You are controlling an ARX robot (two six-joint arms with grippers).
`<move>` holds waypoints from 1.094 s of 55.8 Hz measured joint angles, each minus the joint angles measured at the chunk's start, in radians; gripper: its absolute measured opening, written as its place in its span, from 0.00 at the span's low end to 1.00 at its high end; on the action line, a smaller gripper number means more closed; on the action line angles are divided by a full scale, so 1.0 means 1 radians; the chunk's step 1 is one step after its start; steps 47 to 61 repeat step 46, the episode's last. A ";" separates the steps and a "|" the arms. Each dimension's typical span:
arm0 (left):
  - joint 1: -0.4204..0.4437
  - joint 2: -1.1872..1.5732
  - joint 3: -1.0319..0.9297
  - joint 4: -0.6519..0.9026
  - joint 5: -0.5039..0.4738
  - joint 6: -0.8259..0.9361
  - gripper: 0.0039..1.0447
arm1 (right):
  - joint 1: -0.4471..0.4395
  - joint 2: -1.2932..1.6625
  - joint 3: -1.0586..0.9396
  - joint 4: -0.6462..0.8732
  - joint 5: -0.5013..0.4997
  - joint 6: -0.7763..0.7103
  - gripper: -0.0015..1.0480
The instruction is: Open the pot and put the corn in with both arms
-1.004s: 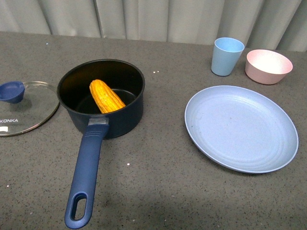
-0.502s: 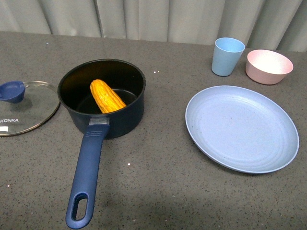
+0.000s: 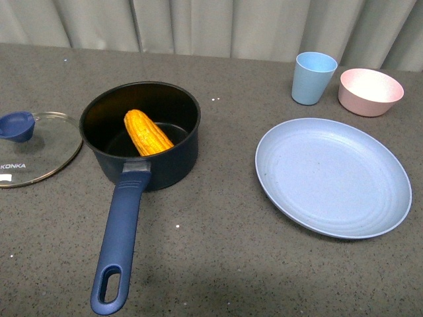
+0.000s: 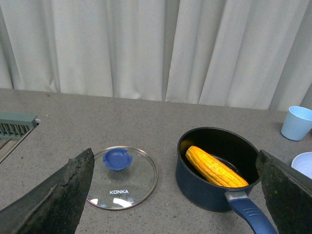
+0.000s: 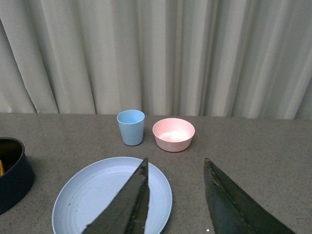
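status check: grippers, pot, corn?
Both grippers open, empty: left gripper, right gripper. Corn lies in the pot; glass lid off, on the table beside it. Nothing in the way.

The front view looks down from the robot's body across the grey speckled table [image 3: 218,218], curtains at 12 o'clock. The left wrist view sits low and level, facing the curtains, framing the dark navy saucepan [image 4: 217,170] at 4 o'clock. The right wrist view likewise faces the curtains over the pale blue round plate [image 5: 87,195]. All three share that saucepan [image 3: 142,132].
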 joint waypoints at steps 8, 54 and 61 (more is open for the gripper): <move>0.000 0.000 0.000 0.000 0.000 0.000 0.94 | 0.000 0.000 0.000 0.000 0.000 0.000 0.69; 0.000 0.000 0.000 0.000 0.000 0.000 0.94 | 0.000 0.000 0.000 0.000 0.000 0.000 0.91; 0.000 0.000 0.000 0.000 0.000 0.000 0.94 | 0.000 0.000 0.000 0.000 0.000 0.000 0.91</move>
